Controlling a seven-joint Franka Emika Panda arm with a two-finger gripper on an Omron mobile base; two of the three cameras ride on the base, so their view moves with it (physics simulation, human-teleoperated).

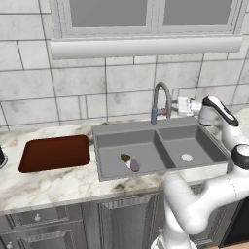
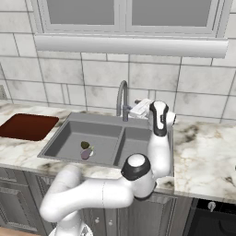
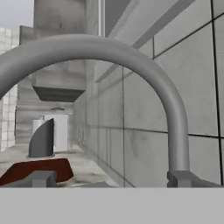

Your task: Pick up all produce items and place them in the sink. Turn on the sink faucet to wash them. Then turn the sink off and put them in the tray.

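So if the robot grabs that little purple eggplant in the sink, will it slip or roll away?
The eggplant looks smooth and rounded, so it might slip from the fingers. It would probably roll if nudged on the flat sink floor. It seems small, so likely light.

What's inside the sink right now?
The sink's left basin holds the eggplant and the olive-brown item, lying close together. The right basin shows its drain; the left drain is partly covered.

You see grey sink (image 1: 109,138), grey faucet (image 1: 161,92), purple eggplant (image 1: 134,166), olive-brown item (image 1: 125,157), reddish-brown tray (image 1: 56,152), white-marbled counter (image 1: 53,187).
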